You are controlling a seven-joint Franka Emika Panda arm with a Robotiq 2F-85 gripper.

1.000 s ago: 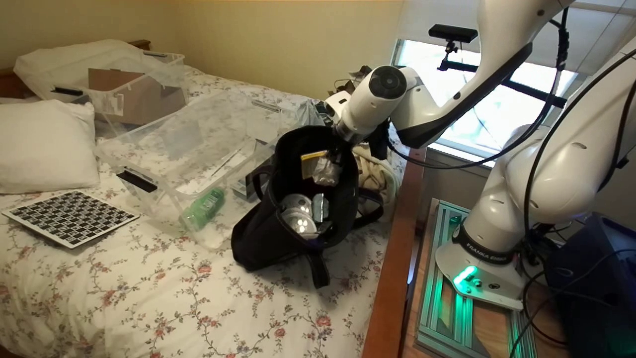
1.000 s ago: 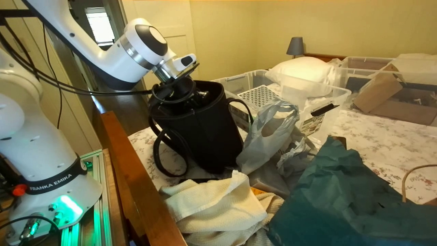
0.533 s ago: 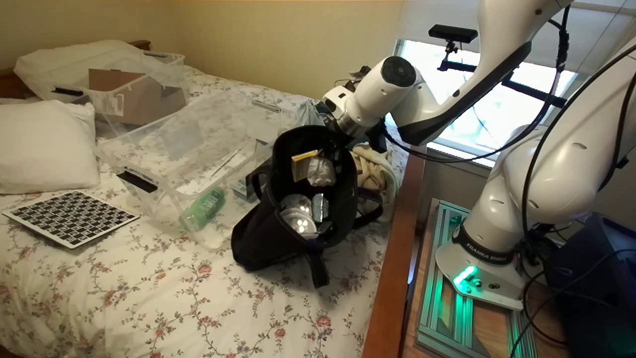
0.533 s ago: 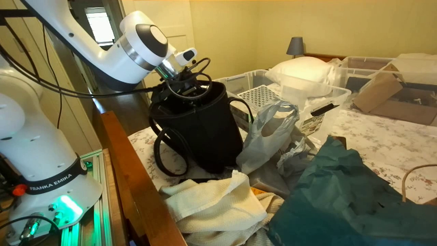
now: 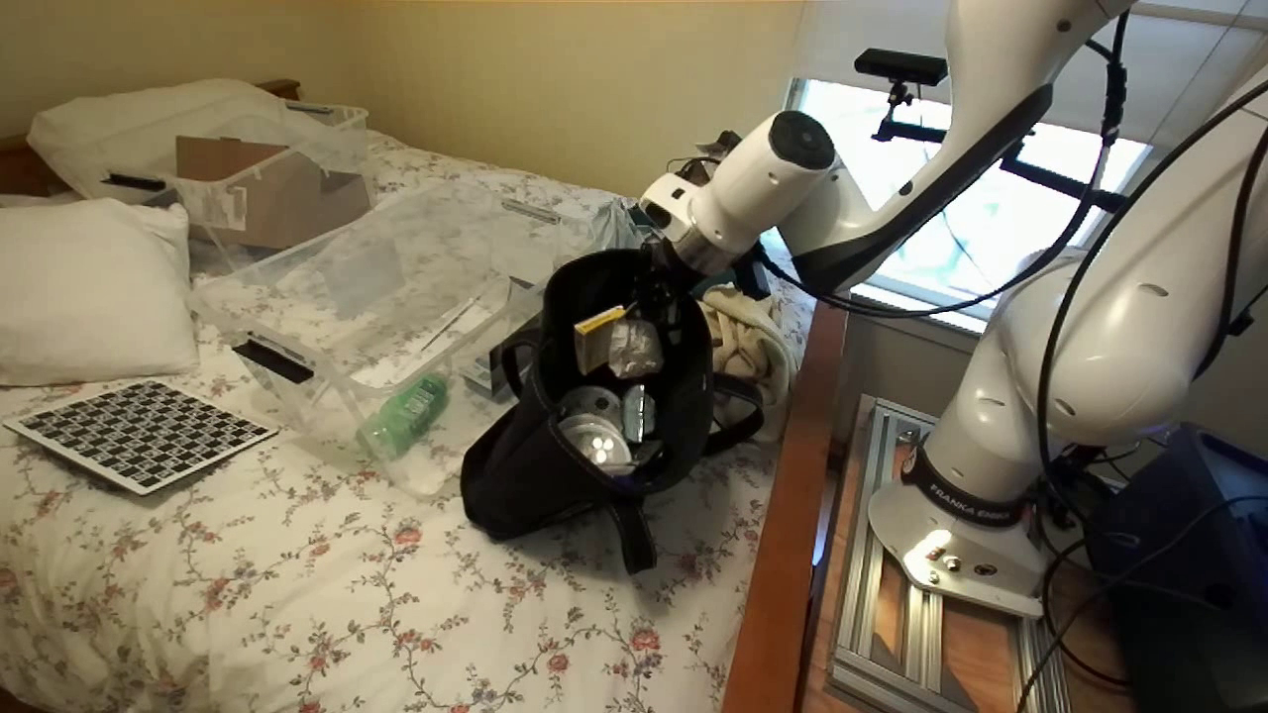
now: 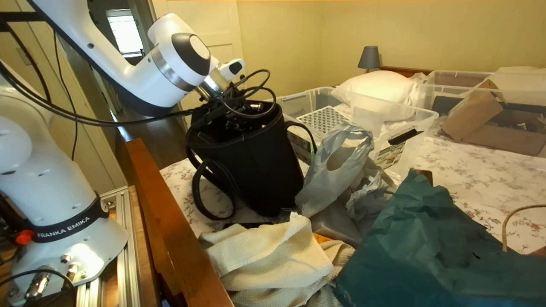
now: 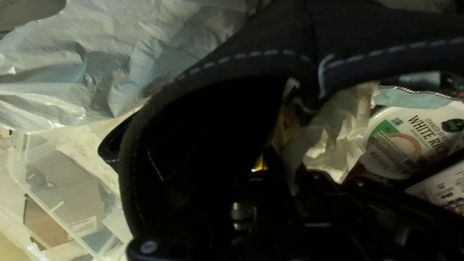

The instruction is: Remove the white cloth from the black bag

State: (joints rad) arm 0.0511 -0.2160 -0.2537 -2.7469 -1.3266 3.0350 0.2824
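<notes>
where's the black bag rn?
Near the middle of an exterior view: the black bag sits on the floral bedspread, between the nearer clear bin at picture left and the wooden bed rail at picture right.

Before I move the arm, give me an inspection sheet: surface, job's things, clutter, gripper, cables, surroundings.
Surface: floral bedcover, wrinkled.
Job's things: black bag leaning on the bedcover, mouth open; likely white cloth crumpled inside it, material unclear.
Clutter in the bag: yellow box, white rice tub.
Clutter outside it: clear bin, green bottle, checkered board, grey plastic bag, cream cloth.
Gripper: within the bag's mouth; whether open or shut, I cannot tell.
Cables: looped near the bag's rim in an exterior view; might snag.
Surroundings: window, lamp, wooden rail.
People: nothing seen.
</notes>
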